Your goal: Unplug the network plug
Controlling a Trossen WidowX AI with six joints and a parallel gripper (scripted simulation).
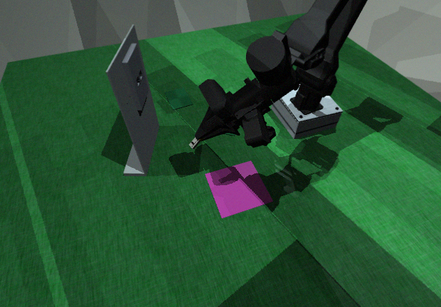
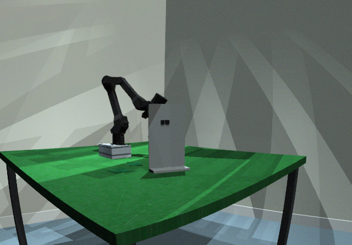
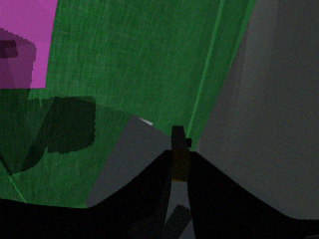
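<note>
My gripper [image 1: 198, 139] [image 3: 179, 158] is shut on the plug [image 1: 195, 144] [image 3: 177, 136], whose pale front end sticks out past the fingertips in the top view and looks dark in the wrist view. The plug is out of the panel and in the air, tilted downward, between the panel and the square. The upright panel [image 1: 144, 129] [image 2: 168, 148] stands to the left in the top view, with its socket openings [image 1: 139, 78] apart from the plug. The marked magenta square [image 1: 231, 204] [image 3: 25, 15] lies on the table. The plug and part of the gripper are hidden behind the panel in the exterior view.
The panel's foot [image 1: 134, 171] [image 2: 170, 169] rests on the table. The arm's pale base block [image 1: 313, 126] [image 2: 115, 151] stands behind the gripper. A dark green flat patch [image 1: 179, 98] lies between panel and arm. The table's edge [image 2: 213, 209] shows in the exterior view.
</note>
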